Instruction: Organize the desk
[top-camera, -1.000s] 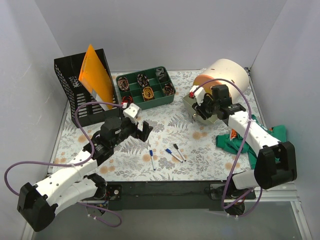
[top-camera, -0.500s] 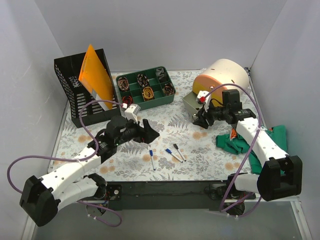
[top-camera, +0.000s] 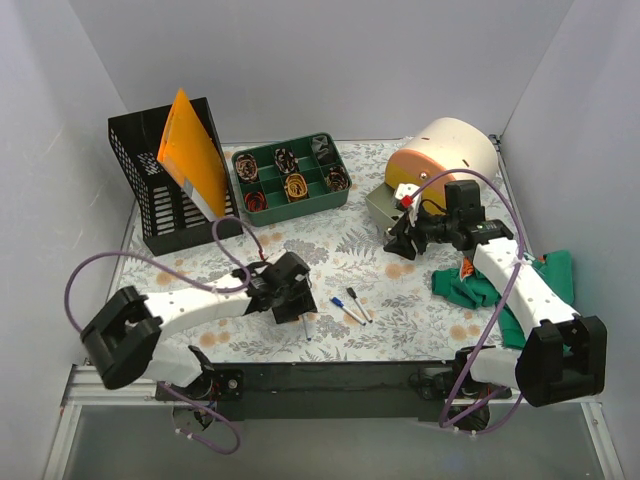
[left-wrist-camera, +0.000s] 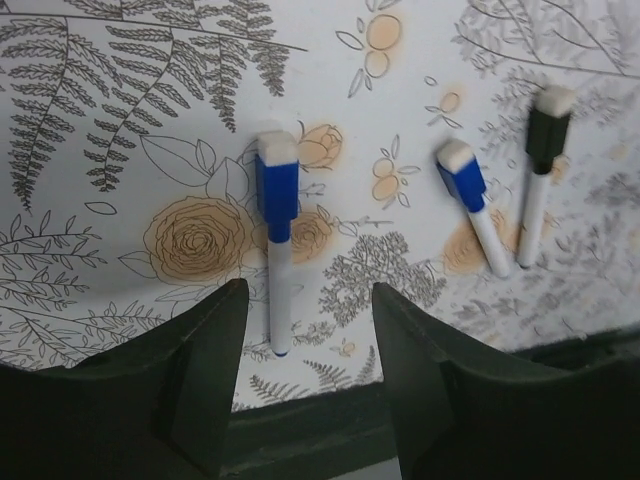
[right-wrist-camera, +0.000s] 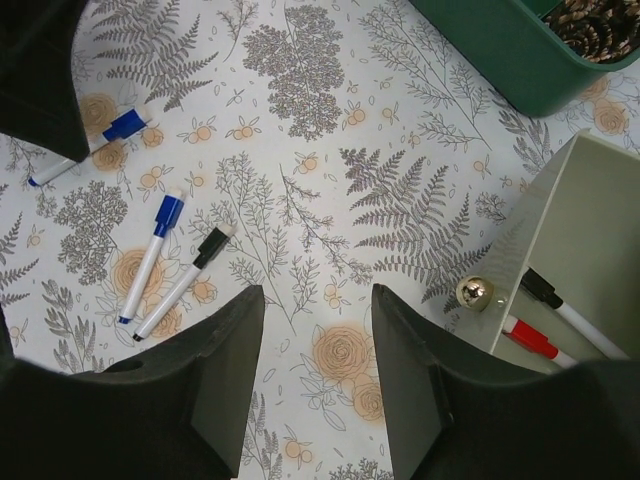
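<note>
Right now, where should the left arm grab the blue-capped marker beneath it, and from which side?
Probably the white barrel of the blue-capped marker, from straight above. It lies flat on the desk, slim, its length running between the open left jaws, so they close across its width.

at the back left of the table (top-camera: 370, 255) stands a file rack (top-camera: 160, 220) with a folder (top-camera: 190, 150) in it. just right of it sits a compartment tray (top-camera: 300, 210). further right is a box (right-wrist-camera: 590, 250) holding two pens (right-wrist-camera: 545, 335). a cloth (top-camera: 452, 285) lies by the right edge. near the front lie a left marker (left-wrist-camera: 276, 250), a middle marker (left-wrist-camera: 472, 200) and a right marker (left-wrist-camera: 537, 170). the left claw (left-wrist-camera: 310, 295) straddles the left marker.
</note>
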